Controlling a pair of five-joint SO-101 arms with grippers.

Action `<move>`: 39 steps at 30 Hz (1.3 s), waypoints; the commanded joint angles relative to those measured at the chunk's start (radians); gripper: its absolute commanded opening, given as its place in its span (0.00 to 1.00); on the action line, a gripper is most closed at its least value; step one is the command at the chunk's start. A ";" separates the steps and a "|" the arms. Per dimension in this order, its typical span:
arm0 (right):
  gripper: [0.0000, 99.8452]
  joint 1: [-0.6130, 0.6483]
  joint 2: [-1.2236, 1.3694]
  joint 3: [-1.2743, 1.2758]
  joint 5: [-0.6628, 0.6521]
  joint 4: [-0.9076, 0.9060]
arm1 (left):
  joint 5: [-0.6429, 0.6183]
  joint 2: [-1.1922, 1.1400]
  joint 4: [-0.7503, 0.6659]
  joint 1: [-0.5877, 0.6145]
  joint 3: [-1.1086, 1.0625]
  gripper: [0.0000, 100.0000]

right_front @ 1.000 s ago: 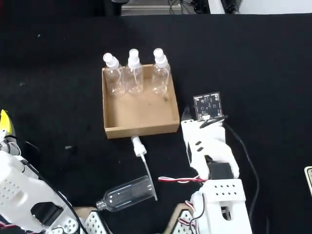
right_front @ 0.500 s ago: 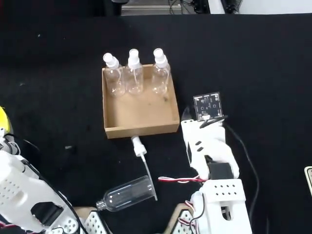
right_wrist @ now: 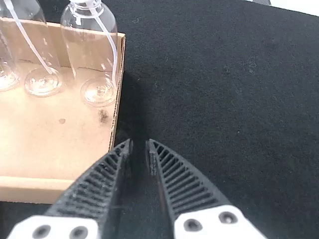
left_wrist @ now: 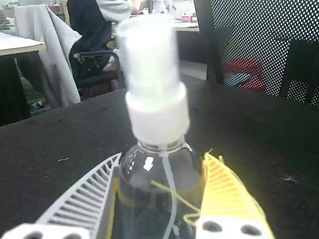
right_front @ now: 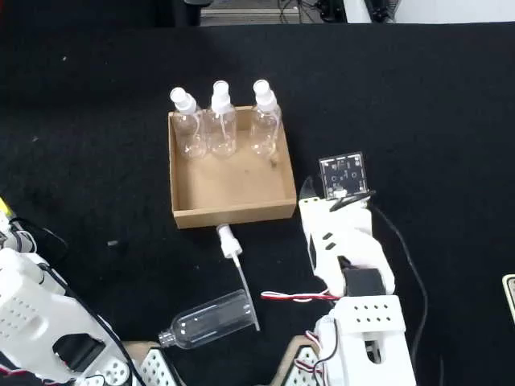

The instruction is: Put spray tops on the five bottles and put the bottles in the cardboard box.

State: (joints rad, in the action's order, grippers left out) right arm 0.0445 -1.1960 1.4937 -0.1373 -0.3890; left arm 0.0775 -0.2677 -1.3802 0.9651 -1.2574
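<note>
My left gripper (left_wrist: 159, 204), one finger white and one yellow, is shut on a clear bottle (left_wrist: 149, 174) that carries a white spray top (left_wrist: 152, 84). Its arm (right_front: 36, 318) sits at the table's near left corner. Three capped bottles (right_front: 220, 121) stand along the far wall of the cardboard box (right_front: 233, 211). A loose spray top (right_front: 229, 241) with its tube lies just in front of the box, and a capless bottle (right_front: 211, 319) lies on its side nearer the front. My right gripper (right_wrist: 139, 145) is shut and holds nothing, beside the box's right wall (right_wrist: 115, 114).
The black cloth covers the whole table. The right arm's body (right_front: 350, 273) lies right of the lying bottle, with red-white wires (right_front: 294, 297) beside it. Open cloth stretches left of the box and across the far right.
The left arm has stayed almost in place while its gripper closed on the bottle; its yellow finger has slid almost out at the high view's left edge. The right arm, box and lying bottle stay put.
</note>
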 commanded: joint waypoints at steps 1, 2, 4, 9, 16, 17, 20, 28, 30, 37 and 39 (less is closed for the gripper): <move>0.02 -0.014 -0.015 -0.007 -0.002 0.026 | 0.000 0.035 0.008 -0.012 -0.035 0.03; 0.02 -0.014 -0.015 -0.007 -0.002 0.026 | 0.000 0.037 0.006 -0.019 -0.039 0.03; 0.02 -0.014 -0.015 -0.007 -0.002 0.026 | 0.002 0.074 -0.018 -0.024 -0.045 0.03; 0.02 -0.014 -0.015 -0.007 0.000 0.026 | 0.002 0.278 0.017 -0.065 -0.111 0.03; 0.02 -0.015 -0.015 -0.007 0.002 0.026 | 0.118 0.730 0.359 -0.209 -0.243 0.03; 0.02 -0.015 -0.015 -0.007 0.002 0.026 | 0.112 0.801 0.416 -0.228 -0.254 0.03; 0.02 -0.015 -0.015 -0.007 0.002 0.026 | 0.072 1.014 0.620 -0.282 -0.265 0.03; 0.02 -0.017 -0.015 -0.005 0.000 0.032 | -0.055 1.559 1.235 -0.464 -0.225 0.03; 0.02 -0.015 -0.015 -0.004 0.000 0.032 | -0.057 1.666 1.304 -0.521 -0.237 0.03; 0.02 -0.014 -0.015 -0.004 0.000 0.032 | -0.049 1.857 1.330 -0.763 -0.297 0.03; 0.02 -0.011 -0.015 -0.004 0.000 0.032 | -0.055 1.855 1.330 -0.822 -0.298 0.03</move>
State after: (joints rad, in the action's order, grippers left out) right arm 0.0445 -1.1960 1.4937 -0.1373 -0.3890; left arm 0.0345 1.5551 -0.0529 0.2332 -1.5673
